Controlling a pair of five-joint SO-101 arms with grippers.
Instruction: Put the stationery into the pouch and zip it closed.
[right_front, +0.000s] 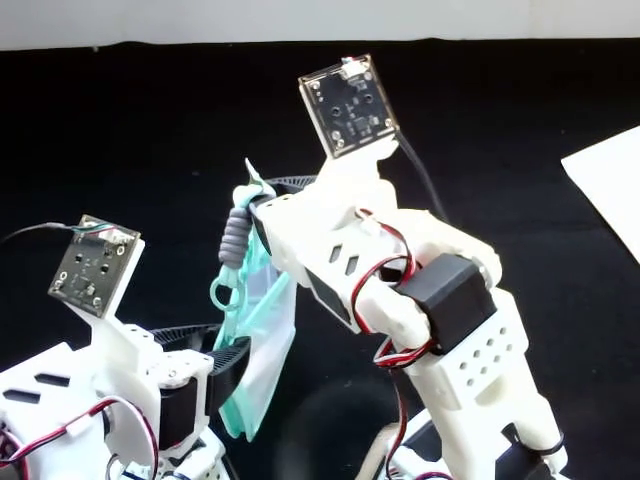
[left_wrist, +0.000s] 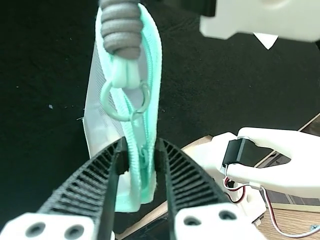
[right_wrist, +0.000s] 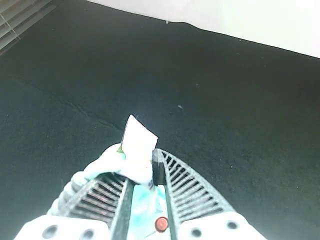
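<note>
A mint-green pouch (right_front: 262, 330) with a translucent side hangs in the air between both arms, above the black table. My right gripper (right_front: 262, 205) is shut on its upper end, where a pale corner (right_wrist: 137, 145) sticks out past the fingers; something red (right_wrist: 161, 223) shows through the pouch. My left gripper (right_front: 232, 362) is shut on the lower end, clamping the zipper edge (left_wrist: 139, 157). A grey coiled strap (left_wrist: 120, 30) and a mint ring pull (left_wrist: 124, 100) hang at the zipper near the upper end (right_front: 235, 235).
A white sheet (right_front: 610, 180) lies at the table's right edge. The black mat (right_front: 150, 130) spreads under and behind the arms. The right arm's white body (right_front: 450, 330) stands close beside the pouch, and a wooden edge (left_wrist: 300, 220) shows below it.
</note>
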